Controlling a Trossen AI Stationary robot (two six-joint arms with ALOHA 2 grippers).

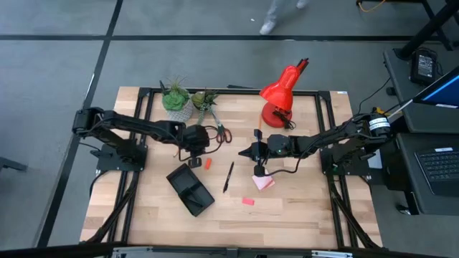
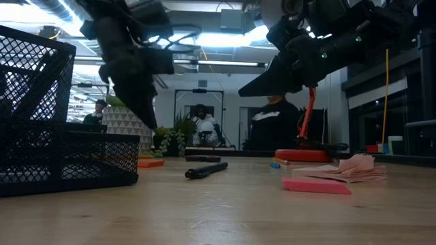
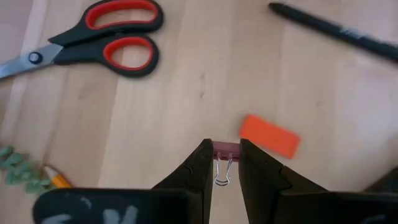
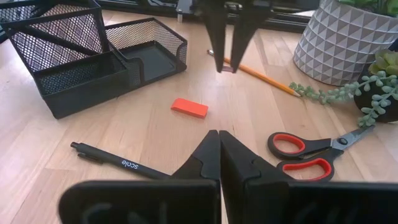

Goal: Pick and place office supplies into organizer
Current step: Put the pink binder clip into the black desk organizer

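Note:
My left gripper [image 3: 225, 163] is shut on a small pink binder clip [image 3: 225, 150], above the wood just left of an orange eraser [image 3: 270, 135]. The black mesh organizer [image 1: 190, 190] stands on the table near this gripper, toward the near edge. Red-handled scissors [image 3: 106, 37], a black pen [image 1: 228, 177] and an orange pencil [image 4: 261, 76] lie flat on the table. A pink sticky-note pad [image 1: 263, 183] and a small red pad [image 1: 248, 201] lie toward the near right. My right gripper [image 4: 219, 140] hangs shut over the table's middle, holding nothing. My left gripper pinches the binder clip's pink body [image 3: 226, 149] between its two fingertips [image 3: 200, 163]. The clip's wire handles [image 3: 222, 175] lie back in the gap between the fingers. The fingers slant down from above, and the clip hangs clear of the table.
A red desk lamp [image 1: 281, 97] stands at the far middle right, and two potted plants [image 1: 176, 100] [image 1: 204, 99] stand at the far left; trailing stems [image 4: 336, 93] reach over the wood near the scissors. Bare wood lies along the near right edge.

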